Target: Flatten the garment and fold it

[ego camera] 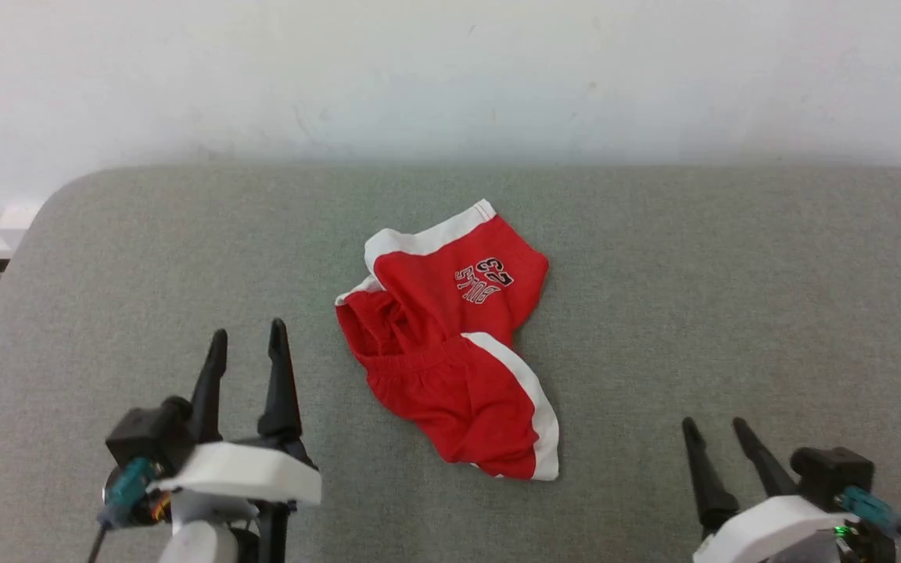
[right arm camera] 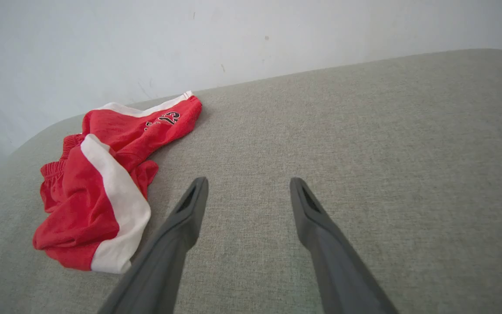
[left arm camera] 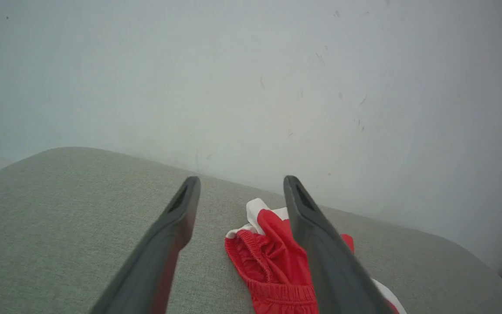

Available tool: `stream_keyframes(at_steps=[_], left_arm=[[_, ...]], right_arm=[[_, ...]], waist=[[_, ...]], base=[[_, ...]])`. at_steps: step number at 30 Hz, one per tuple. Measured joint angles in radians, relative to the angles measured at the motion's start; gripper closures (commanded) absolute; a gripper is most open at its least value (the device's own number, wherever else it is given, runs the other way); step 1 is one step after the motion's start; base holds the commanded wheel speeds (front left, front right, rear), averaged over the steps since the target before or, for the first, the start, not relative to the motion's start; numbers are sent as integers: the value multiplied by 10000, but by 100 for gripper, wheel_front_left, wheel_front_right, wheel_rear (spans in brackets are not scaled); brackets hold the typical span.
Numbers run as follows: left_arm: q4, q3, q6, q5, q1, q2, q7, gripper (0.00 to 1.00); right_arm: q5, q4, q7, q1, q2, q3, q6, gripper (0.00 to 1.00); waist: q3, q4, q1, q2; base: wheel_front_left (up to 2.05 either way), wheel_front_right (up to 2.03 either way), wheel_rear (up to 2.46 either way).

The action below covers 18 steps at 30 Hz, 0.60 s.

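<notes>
Roughly near-to-far lie the thin red white-trimmed basketball shorts [ego camera: 450,367] on grey cloth [ego camera: 732,274], printed leg [ego camera: 489,285] toward the white wall [ego camera: 450,78]; left gripper [ego camera: 247,328] and right gripper [ego camera: 713,422] flank them, spread.

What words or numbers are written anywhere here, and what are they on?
"BULLS": on one leg of the red shorts, small and upside down in the head view.
"23": right beside it on the same leg.
No other writing can be read.
</notes>
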Motion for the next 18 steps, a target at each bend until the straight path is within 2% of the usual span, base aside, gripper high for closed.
stream_keyframes(at_steps=[5, 10, 18], left_arm=[[-506, 150, 52, 573, 647, -477, -10, 0], [-652, 203, 23, 809, 709, -727, -10, 0], [-642, 127, -240, 1093, 383, -815, -12, 0]], right_arm=[[0, -2, 1202, -443, 0, 535, 0, 0], [-297, 125, 2901, -1984, 2, 1080, 0, 0], [-1154, 1864, 6422, -5196, 4, 3045, 0, 0]], waist=[[270, 70, 1, 1], [589, 255, 1, 0], [1230, 613, 3, 0]], base=[[0, 0, 0], [0, 0, 0], [0, 0, 0]])
